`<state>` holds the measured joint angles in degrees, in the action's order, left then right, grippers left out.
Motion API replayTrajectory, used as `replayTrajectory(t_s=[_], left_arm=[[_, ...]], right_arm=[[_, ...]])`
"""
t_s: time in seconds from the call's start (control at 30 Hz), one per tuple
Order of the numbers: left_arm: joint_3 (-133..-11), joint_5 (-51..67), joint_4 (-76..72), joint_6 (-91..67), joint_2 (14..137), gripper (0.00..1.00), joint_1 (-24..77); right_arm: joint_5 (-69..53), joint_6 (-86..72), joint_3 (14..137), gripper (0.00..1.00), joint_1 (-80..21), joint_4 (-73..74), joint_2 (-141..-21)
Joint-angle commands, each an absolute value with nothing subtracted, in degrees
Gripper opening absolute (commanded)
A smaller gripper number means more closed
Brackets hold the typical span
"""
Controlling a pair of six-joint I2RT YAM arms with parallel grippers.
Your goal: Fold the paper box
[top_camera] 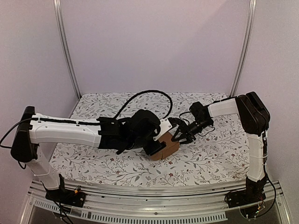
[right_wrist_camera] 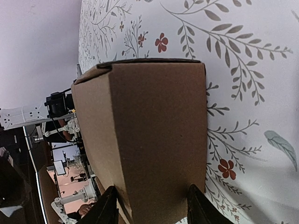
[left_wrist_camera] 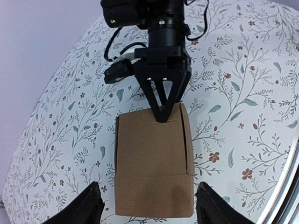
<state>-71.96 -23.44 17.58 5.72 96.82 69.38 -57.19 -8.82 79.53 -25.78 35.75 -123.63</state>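
The paper box (top_camera: 164,147) sits in the middle of the worktop (top_camera: 210,158). The left gripper (left_wrist_camera: 147,196) has open jaws in the air above it. The right gripper (top_camera: 182,136) pinches its upper right end. A hard squeeze could crush it or pop it open.

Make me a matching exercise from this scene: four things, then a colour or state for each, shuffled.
1 paper box
2 left gripper
3 tablecloth
4 right gripper

A white, floral print
B open, above the box
C plain brown
D tip at one edge of the box

Pairs: 1-C, 2-B, 3-A, 4-D
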Motion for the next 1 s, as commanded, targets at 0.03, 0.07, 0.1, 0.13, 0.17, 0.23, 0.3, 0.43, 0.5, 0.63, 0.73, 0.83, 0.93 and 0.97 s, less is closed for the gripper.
replayTrajectory(t_s=[0.03,0.07,0.1,0.13,0.17,0.23,0.3,0.43,0.5,0.63,0.73,0.83,0.93,0.97], left_arm=[[-69.4,-19.8,22.2,-5.4,96.8,0.70,59.3],[-69.2,-18.1,22.4,-7.7,96.7,0.70,57.7],[-68.6,-16.4,22.1,-9.6,96.5,0.70,56.0],[-67.9,-14.7,21.3,-11.2,96.2,0.70,54.6],[-66.6,-13.1,20.2,-12.3,95.8,0.70,53.3],[-64.9,-7.8,17.9,-13.6,95.6,0.70,50.6],[-63.8,-1.5,15.7,-14.7,96.1,0.70,48.1],[-63.5,7.3,13.6,-15.8,98.4,0.70,46.0],[-63.6,9.4,13.2,-16.1,99.6,0.70,45.8],[-64.4,11.6,13.7,-17.1,102.2,0.68,45.6],[-65.2,12.4,13.8,-18.0,103.9,0.67,45.6],[-66.0,13.7,13.7,-19.0,105.1,0.64,45.6],[-66.0,14.8,13.5,-20.0,105.5,0.61,45.6],[-65.8,15.1,13.4,-20.4,105.5,0.61,45.6]], right_arm=[[-51.3,-8.3,79.3,0.49,-25.7,37.7,-126.9],[-51.2,-8.3,79.3,0.49,-25.8,37.7,-126.9],[-51.2,-8.1,79.3,0.49,-25.7,37.8,-126.9],[-51.1,-8.0,79.4,0.49,-25.7,38.0,-126.9],[-51.1,-7.9,79.4,0.49,-25.7,38.0,-126.9],[-51.1,-7.7,79.5,0.49,-25.8,38.3,-126.8],[-51.1,-7.5,79.6,0.49,-25.8,38.4,-126.7],[-51.3,-7.2,79.9,0.49,-25.7,38.7,-126.9],[-51.4,-7.2,80.0,0.49,-25.7,38.8,-127.0],[-51.6,-6.7,80.1,0.48,-25.7,39.2,-127.0],[-51.6,-6.3,80.3,0.48,-25.8,39.6,-126.9],[-51.2,-5.8,80.5,0.49,-25.7,40.2,-126.6],[-50.5,-5.3,80.4,0.48,-25.7,40.7,-126.2],[-50.3,-5.0,80.4,0.48,-25.7,40.8,-126.1]])
